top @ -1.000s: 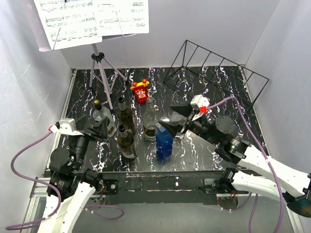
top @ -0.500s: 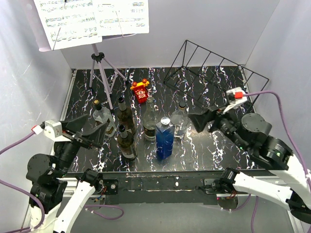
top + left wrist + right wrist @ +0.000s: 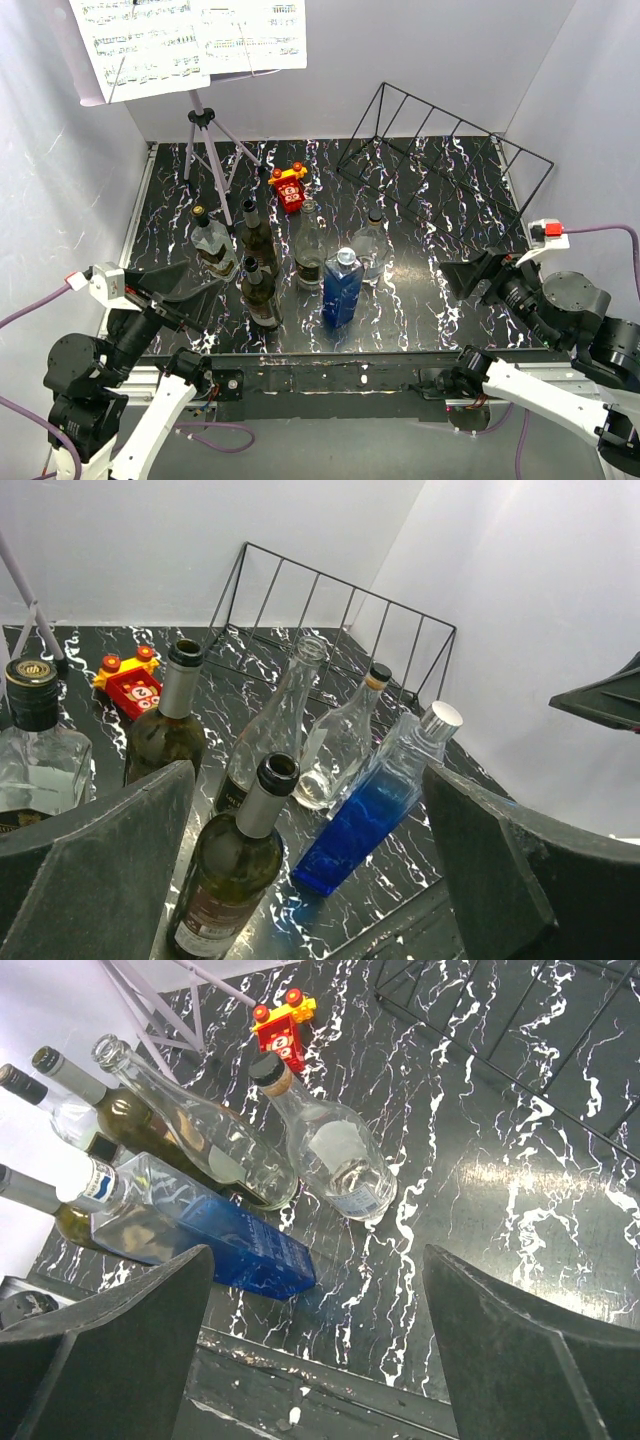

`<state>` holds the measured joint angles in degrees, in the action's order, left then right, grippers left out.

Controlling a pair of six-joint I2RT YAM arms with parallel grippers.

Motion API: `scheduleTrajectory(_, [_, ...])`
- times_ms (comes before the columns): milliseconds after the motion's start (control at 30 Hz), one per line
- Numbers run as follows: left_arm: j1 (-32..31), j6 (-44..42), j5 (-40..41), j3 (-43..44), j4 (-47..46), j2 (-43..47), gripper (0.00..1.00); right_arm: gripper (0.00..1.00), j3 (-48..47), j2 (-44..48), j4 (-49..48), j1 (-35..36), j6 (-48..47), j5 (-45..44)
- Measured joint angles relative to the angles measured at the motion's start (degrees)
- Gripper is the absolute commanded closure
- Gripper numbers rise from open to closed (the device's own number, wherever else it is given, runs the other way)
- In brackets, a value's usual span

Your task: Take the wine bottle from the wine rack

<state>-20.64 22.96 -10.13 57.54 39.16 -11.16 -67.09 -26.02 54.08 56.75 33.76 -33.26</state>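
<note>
The wine rack (image 3: 445, 150), a black wire frame, stands at the back right with no bottle on it; it also shows in the left wrist view (image 3: 330, 610). Several bottles stand upright mid-table: a blue square bottle (image 3: 340, 288), a round clear bottle (image 3: 372, 247), a tall clear bottle (image 3: 308, 250), two dark green wine bottles (image 3: 262, 295) and a squat clear bottle (image 3: 212, 245). My left gripper (image 3: 175, 288) is open and empty, near left of the bottles. My right gripper (image 3: 468, 278) is open and empty, near right, apart from the blue bottle (image 3: 230, 1245).
A tripod music stand (image 3: 205, 140) with sheet music stands at the back left. A red toy (image 3: 288, 187) sits behind the bottles. White walls close in the table on the left, back and right. A metal rail runs along the near edge (image 3: 330, 375).
My right arm has drawn back from the blue bottle to the near right, gripper empty. My left arm has drawn back to the near left. The blue bottle stays standing.
</note>
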Motion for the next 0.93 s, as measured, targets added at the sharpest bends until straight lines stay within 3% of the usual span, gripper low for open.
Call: scheduleTrajectory(933, [0.0,0.9,-1.3,0.0,1.2,0.5,0.02,0.06,2.6,1.8,-1.6,0.0,-0.7,2.0])
